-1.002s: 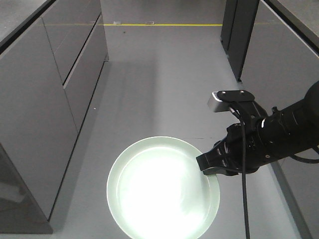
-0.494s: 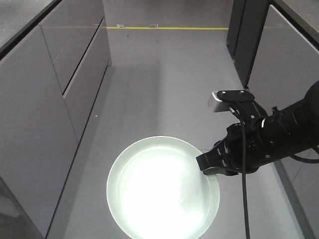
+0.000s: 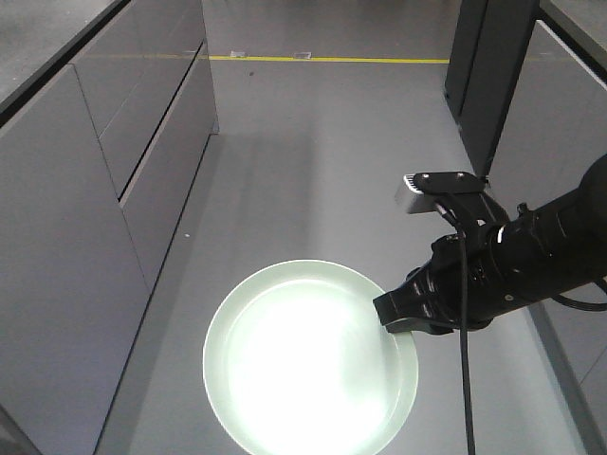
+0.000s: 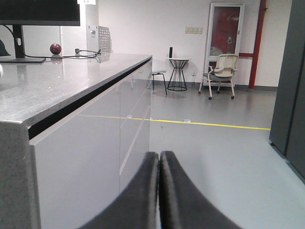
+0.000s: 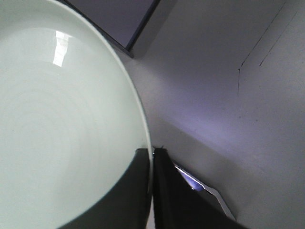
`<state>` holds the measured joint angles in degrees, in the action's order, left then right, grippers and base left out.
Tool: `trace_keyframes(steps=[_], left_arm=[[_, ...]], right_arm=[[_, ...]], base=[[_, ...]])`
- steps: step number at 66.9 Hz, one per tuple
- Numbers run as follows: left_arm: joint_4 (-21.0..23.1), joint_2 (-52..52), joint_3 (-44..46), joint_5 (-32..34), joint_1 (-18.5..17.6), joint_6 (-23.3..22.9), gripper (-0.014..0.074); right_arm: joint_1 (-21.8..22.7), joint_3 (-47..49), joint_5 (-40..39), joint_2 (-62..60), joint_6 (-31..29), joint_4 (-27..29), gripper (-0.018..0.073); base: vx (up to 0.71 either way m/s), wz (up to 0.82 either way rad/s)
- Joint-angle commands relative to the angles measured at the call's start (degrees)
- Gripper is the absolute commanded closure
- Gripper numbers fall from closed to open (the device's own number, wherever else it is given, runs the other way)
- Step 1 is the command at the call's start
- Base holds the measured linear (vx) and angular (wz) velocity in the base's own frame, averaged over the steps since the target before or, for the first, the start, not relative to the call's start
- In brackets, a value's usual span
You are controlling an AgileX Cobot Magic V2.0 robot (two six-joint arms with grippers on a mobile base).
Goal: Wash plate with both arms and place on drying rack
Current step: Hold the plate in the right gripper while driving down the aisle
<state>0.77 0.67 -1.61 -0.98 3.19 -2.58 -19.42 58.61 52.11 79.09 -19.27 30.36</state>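
Right end effector (image 3: 391, 318) is clenched on the right rim of the one mint-green plate (image 3: 303, 374). The round plate is steeply tilted, held above the grey floor (image 3: 322, 171). Left end effector (image 4: 159, 186), the second of two, is pinched together and empty.

Right pincer (image 5: 151, 153) at bottom centre, its two dark fingers (image 5: 131, 186) pressed together on the rim of the plate (image 5: 62, 119), one on the inner face and the other outside the edge. The plate is pale green and glossy, fills the left half, and has a small light reflection near the top. Grey floor (image 5: 228, 95) on the right, crossed by thin dark lines. Dark panel (image 5: 119, 19) at the top edge.
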Motion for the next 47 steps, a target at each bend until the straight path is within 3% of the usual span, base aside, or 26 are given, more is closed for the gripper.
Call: trace_keyframes(steps=[1,47], left_arm=[[0.1,0.8,1.6,4.3,-0.2,0.1,0.0603],[0.1,0.8,1.6,4.3,-0.2,0.1,0.0603]], right_arm=[[0.1,1.5,-1.4,-1.9,-0.2,1.9,0.0561],[0.1,1.5,-1.3,-1.9,-0.2,1.9,0.0561]], base=[[0.21,0.03],[0.21,-0.03]])
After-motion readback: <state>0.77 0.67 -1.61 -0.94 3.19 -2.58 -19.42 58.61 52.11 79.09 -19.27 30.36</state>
